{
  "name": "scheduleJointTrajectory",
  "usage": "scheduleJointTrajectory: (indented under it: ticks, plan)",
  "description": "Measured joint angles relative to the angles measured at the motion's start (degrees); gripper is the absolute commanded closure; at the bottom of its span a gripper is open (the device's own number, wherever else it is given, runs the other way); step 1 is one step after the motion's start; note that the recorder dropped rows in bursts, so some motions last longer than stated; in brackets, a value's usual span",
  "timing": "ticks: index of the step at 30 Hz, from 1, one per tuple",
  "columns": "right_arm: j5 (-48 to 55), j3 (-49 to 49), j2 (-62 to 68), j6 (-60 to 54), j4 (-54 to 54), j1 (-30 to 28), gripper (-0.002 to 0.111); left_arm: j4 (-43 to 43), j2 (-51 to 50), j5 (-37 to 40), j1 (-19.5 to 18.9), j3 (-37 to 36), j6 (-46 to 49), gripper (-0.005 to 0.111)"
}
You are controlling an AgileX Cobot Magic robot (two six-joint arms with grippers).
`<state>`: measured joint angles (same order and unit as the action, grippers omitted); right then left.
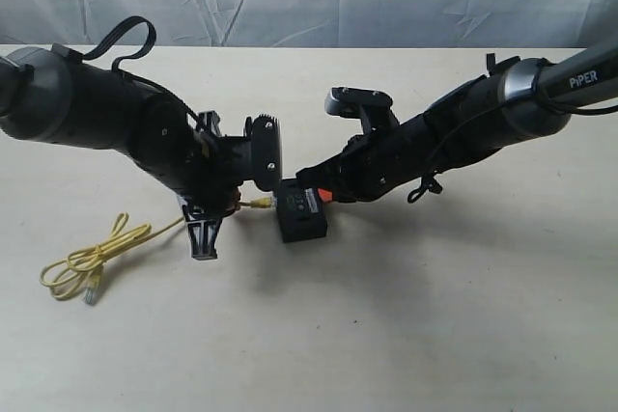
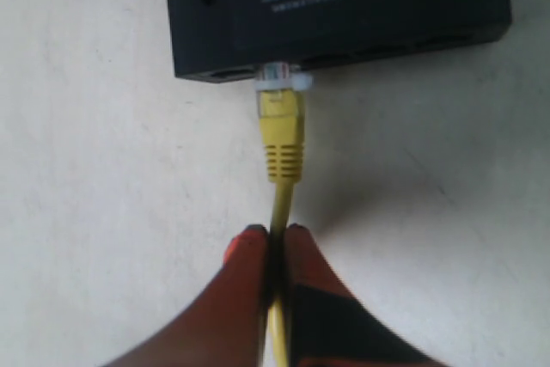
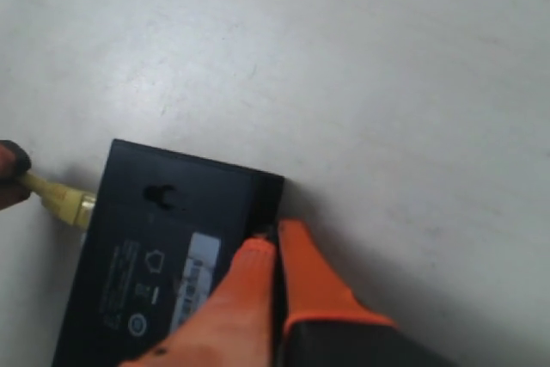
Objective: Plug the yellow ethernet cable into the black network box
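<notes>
Two arms lean low over the table (image 1: 435, 315), the left arm (image 1: 106, 108) from 10 o'clock, the right arm (image 1: 463, 127) from 2 o'clock. The left gripper (image 2: 275, 231) is clenched on the yellow ethernet cable (image 2: 283, 131), its clear plug at a port on the 9 o'clock side of the black network box (image 2: 361, 6). The right gripper (image 3: 273, 236) is closed, its tips touching the box's corner.

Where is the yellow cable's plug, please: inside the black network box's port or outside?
Partly in: the clear plug enters the black network box port, its body showing outside; latched or not, cannot tell.
</notes>
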<state>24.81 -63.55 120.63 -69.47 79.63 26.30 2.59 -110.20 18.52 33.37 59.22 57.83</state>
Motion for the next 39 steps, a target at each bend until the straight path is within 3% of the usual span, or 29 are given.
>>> scheduleJointTrajectory:
  ticks: [18,39]
  plan:
    - [-3.64,0.00,-0.15,3.70,-1.38,0.38,0.109,0.45,-0.79,-2.09,0.20,0.11,0.00,0.107]
    - [0.60,0.00,-0.15,5.20,-2.47,0.28,0.109,0.03,-0.79,0.89,0.20,0.11,0.00,0.107]
